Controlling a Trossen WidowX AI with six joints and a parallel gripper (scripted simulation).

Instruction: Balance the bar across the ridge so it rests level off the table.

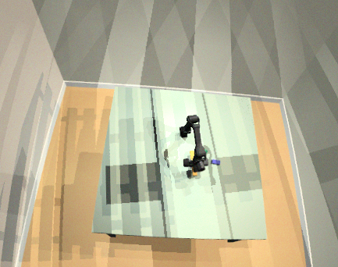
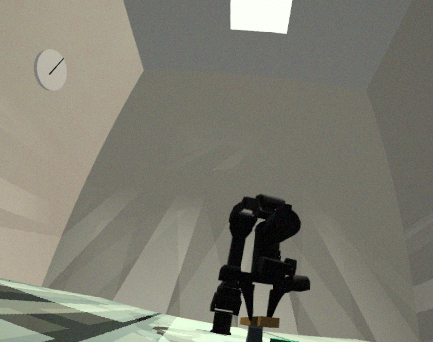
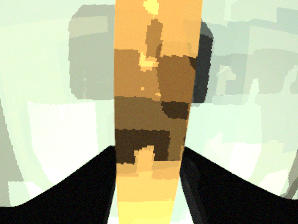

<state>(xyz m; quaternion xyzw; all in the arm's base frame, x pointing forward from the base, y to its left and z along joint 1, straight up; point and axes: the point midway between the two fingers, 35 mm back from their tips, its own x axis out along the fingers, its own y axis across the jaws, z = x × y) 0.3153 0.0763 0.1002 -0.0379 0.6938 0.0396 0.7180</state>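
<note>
- Top view: the orange bar (image 1: 194,172) (image 2: 268,322) (image 3: 150,112) runs near to far under the gripper (image 1: 196,161) (image 2: 261,317) (image 3: 148,153), one part showing on the far side and one on the near side. The wrist hides its middle, so the grip is best judged elsewhere. A small blue block (image 1: 215,161) lies to the right on the table (image 1: 240,125) (image 2: 113,310), and a bit of something green (image 1: 206,151) (image 2: 283,340) shows on the far right of the bar. Neither looks needed here.
- Exterior view: the fingers come down from above, partly closed, with the bar pinched between their tips. It sits over a dark upright block, probably the ridge (image 2: 254,335) (image 3: 202,65). Whether they touch I cannot tell. The bar looks close to level across its width; its tilt lengthwise is hard to read.
- Wrist view: a finger presses each long side. The bar looks stiff and straight-edged, likely light and not fragile, perhaps a little slippery on its smooth faces. Holding it across its narrow width, at its balance point, should suit best. An off-centre hold could let it tip once freed, so a gentle lowering and an even opening seem wise.
</note>
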